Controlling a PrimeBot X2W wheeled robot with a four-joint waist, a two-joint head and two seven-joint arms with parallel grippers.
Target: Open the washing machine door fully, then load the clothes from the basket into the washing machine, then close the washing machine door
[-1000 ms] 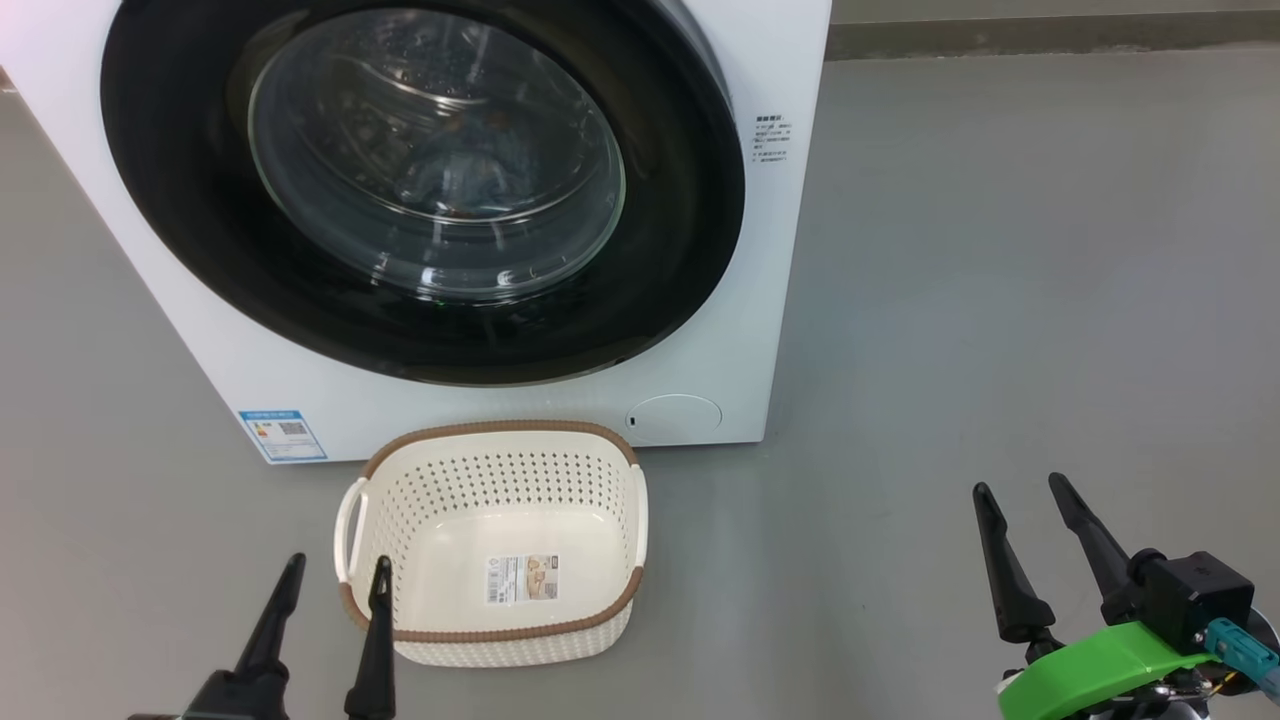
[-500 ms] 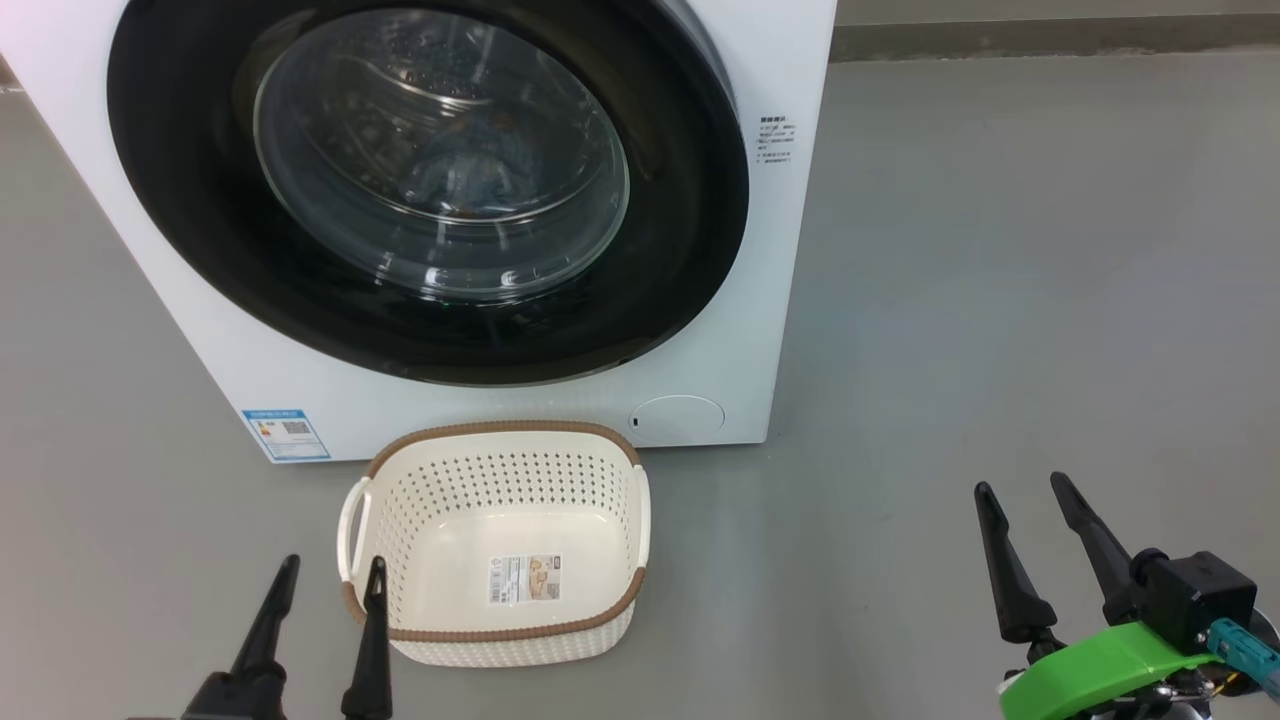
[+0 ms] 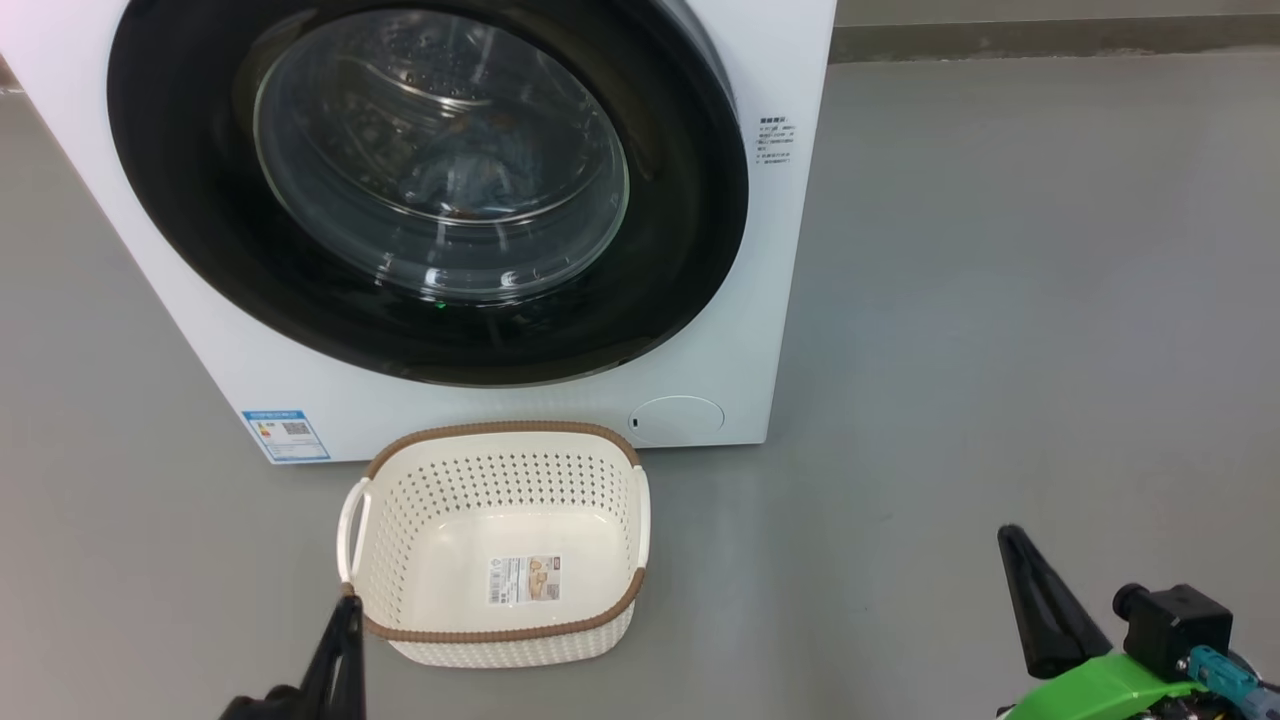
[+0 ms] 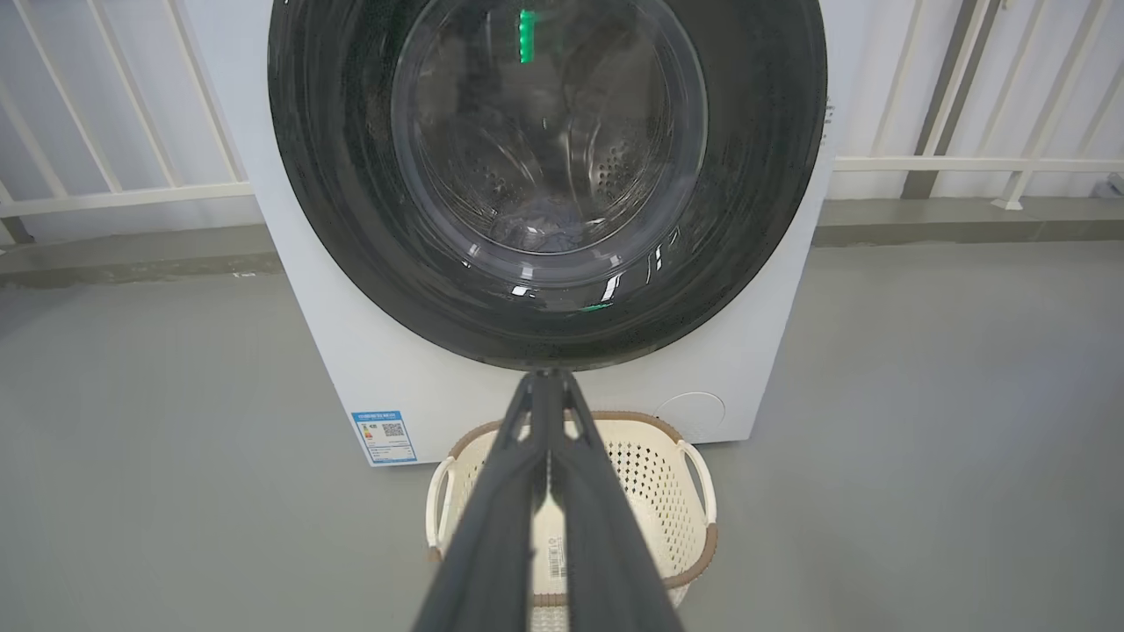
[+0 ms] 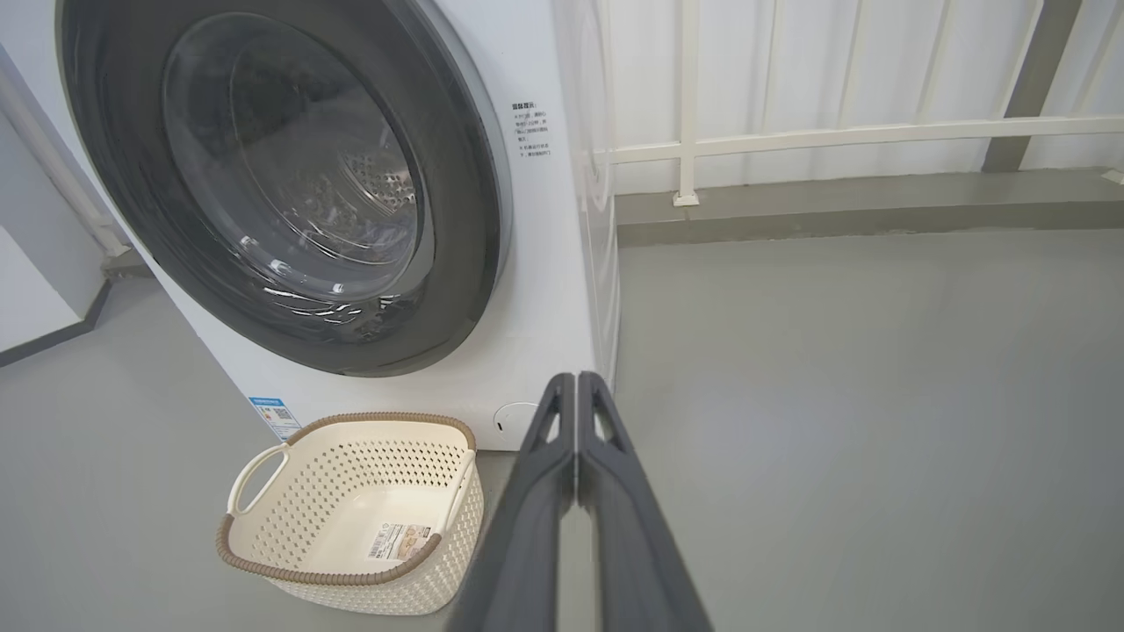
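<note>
I see my left gripper [image 4: 546, 379] and right gripper [image 5: 575, 379] pinched closed, empty; the cream perforated plastic basket [image 3: 500, 432] lies just beyond the left.

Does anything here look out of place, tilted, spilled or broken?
Nothing stands out. The washing machine door is shut, and the basket stands upright before the washing machine, holding only its sticker.

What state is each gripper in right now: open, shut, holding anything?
Left gripper: shut, holding nothing.
Right gripper: shut, holding nothing.
</note>
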